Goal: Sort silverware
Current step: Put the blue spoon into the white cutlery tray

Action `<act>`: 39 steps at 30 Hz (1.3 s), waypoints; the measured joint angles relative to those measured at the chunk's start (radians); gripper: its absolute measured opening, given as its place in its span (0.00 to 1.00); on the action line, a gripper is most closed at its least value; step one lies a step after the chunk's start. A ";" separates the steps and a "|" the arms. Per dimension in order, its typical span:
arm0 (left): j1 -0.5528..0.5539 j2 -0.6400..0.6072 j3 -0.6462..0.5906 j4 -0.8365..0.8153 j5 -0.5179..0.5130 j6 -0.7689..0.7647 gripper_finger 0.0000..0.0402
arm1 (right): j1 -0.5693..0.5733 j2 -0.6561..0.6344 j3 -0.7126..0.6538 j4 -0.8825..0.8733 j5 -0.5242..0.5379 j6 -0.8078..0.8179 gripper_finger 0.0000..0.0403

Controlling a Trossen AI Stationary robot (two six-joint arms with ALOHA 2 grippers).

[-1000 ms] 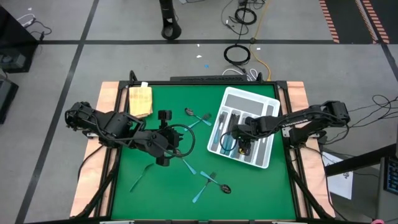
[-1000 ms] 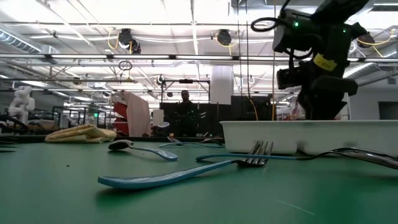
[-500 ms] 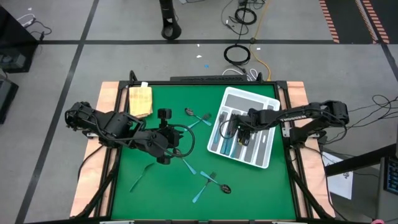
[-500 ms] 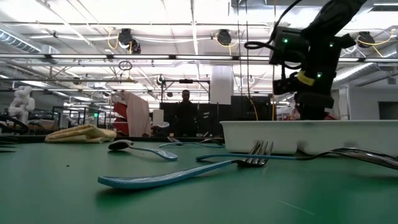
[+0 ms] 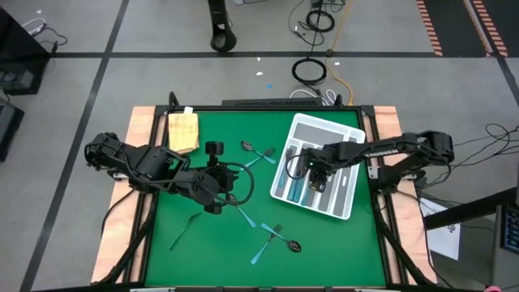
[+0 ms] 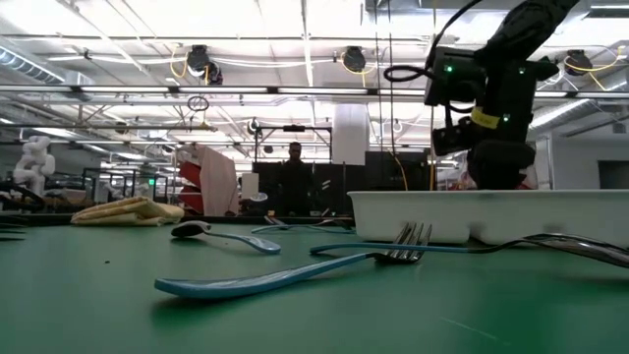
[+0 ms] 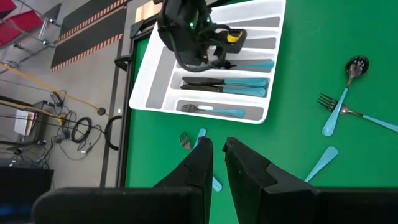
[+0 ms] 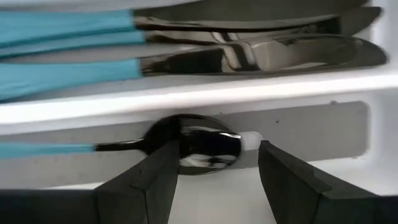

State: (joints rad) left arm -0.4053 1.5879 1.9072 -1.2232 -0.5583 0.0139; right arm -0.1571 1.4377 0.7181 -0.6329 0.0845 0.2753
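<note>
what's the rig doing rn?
Sorting silverware into the white tray. The right gripper is open just above a spoon lying in a tray compartment, next to the one holding knives. The left gripper hovers mid-table, holding nothing visible. Several forks and spoons lie loose on the green mat.

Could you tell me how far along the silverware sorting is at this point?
Partly done. The white tray holds a fork, knives and a spoon. The open right gripper hovers over that spoon, holding nothing. The left gripper waits mid-table, empty. Forks and spoons remain on the green mat.
</note>
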 joint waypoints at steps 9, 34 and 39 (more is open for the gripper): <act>0.000 0.000 0.000 -0.032 0.000 0.000 0.13 | -0.048 0.058 0.005 -0.026 0.102 0.001 0.51; -0.004 0.000 0.000 -0.041 0.000 -0.325 0.13 | 0.271 -0.114 0.236 -0.077 -0.318 0.081 0.51; -0.041 0.000 0.000 -0.038 0.000 -0.394 0.13 | 0.470 -0.002 0.236 0.094 -0.148 0.205 0.51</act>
State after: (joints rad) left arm -0.4465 1.5879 1.9072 -1.2612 -0.5582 -0.3805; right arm 0.3127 1.4352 0.9539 -0.5393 -0.0633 0.4804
